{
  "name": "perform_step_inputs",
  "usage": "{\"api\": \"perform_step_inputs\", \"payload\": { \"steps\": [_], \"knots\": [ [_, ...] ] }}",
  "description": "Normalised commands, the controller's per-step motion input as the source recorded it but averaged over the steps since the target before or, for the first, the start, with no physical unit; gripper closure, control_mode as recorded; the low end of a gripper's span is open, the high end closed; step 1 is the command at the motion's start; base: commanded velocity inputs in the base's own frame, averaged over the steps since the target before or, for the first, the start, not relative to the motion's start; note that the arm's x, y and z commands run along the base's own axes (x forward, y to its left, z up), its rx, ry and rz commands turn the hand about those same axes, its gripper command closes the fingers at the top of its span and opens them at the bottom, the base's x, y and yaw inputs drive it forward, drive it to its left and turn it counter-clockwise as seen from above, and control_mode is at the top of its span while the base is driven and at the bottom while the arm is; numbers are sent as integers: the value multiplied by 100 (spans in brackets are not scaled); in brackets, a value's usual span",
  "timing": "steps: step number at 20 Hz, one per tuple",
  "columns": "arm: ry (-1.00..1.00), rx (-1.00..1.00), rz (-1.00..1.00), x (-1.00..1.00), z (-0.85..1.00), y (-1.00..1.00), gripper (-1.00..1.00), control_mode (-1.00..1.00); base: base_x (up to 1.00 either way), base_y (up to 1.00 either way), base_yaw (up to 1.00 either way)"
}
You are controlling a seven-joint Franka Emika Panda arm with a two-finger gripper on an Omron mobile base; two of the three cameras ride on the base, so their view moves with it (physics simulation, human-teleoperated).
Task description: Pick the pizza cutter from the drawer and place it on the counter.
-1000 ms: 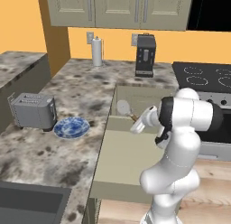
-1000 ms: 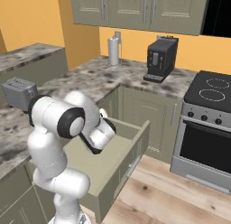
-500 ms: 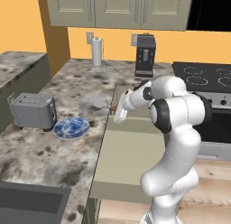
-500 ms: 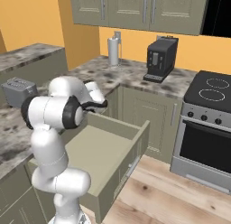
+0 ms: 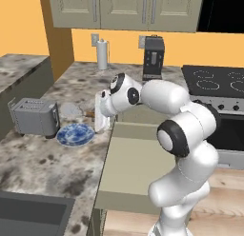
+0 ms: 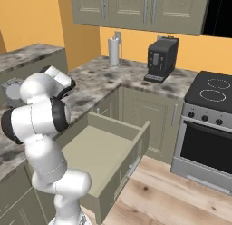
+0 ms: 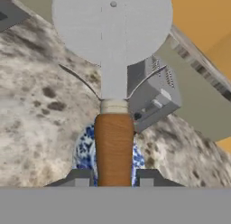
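Above the tabletop [image 5: 43, 168], beside the blue plate [image 5: 75, 134], the hand [image 7: 114, 177] was closed on the pizza cutter [image 7: 113, 60], its fingertips [image 7: 81, 177] pinching the wooden handle on both sides. The drawer [image 6: 102, 149] stood open with a bare bottom, so the pick looked done; what remained was lowering the cutter onto the stone and letting go. From the hand's camera the wheel hung over the countertop with the plate just under the handle. From the left base camera the cutter's wheel showed just beyond the hand and close to the plate, while the right one gave the emptied drawer best.
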Motion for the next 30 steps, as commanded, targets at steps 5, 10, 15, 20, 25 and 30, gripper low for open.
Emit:
{"api": "perform_step_inputs", "payload": {
  "steps": [5,10,15,20,25,30],
  "knots": [
    [8,-2,32,-100,-5,0,100,-100,0,0,0],
    [66,-25,31,-20,-48,4,100,-100,0,0,0],
    [54,-19,21,1,-40,12,100,-100,0,0,0],
    [29,-13,21,12,-4,27,100,-100,0,0,0],
    [25,-17,23,77,5,50,100,-100,0,0,0],
    [7,-18,19,99,0,58,100,-100,0,0,0]
  ]
}}
